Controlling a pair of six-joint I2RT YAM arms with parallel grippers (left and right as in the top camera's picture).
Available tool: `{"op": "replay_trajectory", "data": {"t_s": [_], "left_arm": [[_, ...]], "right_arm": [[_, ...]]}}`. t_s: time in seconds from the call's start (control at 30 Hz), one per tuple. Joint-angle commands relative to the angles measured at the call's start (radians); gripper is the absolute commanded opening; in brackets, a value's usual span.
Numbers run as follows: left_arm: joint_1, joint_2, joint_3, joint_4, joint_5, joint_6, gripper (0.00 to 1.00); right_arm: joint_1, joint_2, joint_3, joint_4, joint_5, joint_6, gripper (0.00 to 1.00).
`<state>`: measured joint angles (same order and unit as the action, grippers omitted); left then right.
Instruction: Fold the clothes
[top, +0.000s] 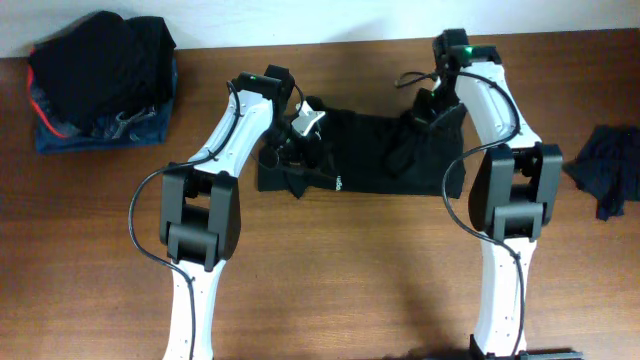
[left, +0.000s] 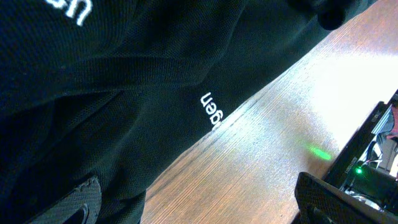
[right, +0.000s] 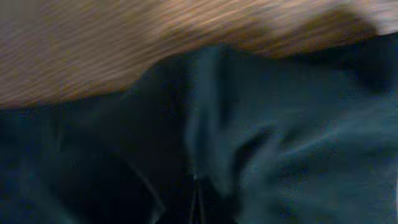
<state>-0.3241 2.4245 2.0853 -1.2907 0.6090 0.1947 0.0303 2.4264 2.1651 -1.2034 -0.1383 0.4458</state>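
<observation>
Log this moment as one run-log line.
task: fold clothes | T-shirt: on table, partly folded | left gripper: open, over its left end | right gripper: shut on its right part, fabric tented up

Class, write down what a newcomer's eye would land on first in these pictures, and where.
A black T-shirt lies spread in the middle of the wooden table. The right hand is shut on its far right corner, and the left hand hangs open over its left end. A heap of dark clothes sits in the far left corner, and a dark blue garment lies at the right edge.
</observation>
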Motion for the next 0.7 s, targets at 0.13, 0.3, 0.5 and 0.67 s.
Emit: {"op": "replay_trajectory", "data": {"t_s": [0.13, 0.3, 0.5, 0.67], "left_arm": [[-0.003, 0.008, 0.010, 0.000, -0.004, 0.020, 0.99], [-0.003, 0.008, 0.010, -0.001, -0.004, 0.020, 0.99], [-0.003, 0.009, 0.010, 0.000, -0.004, 0.020, 0.99], [-0.003, 0.009, 0.010, 0.015, -0.004, 0.020, 0.99]], "right_arm": [[0.093, 0.003, 0.029, -0.016, -0.088, 0.008, 0.04], [0.140, 0.002, 0.029, -0.023, -0.074, 0.004, 0.04], [0.092, -0.039, 0.029, -0.081, 0.031, 0.005, 0.04], [0.041, -0.040, 0.020, -0.172, 0.031, -0.008, 0.04]]}}
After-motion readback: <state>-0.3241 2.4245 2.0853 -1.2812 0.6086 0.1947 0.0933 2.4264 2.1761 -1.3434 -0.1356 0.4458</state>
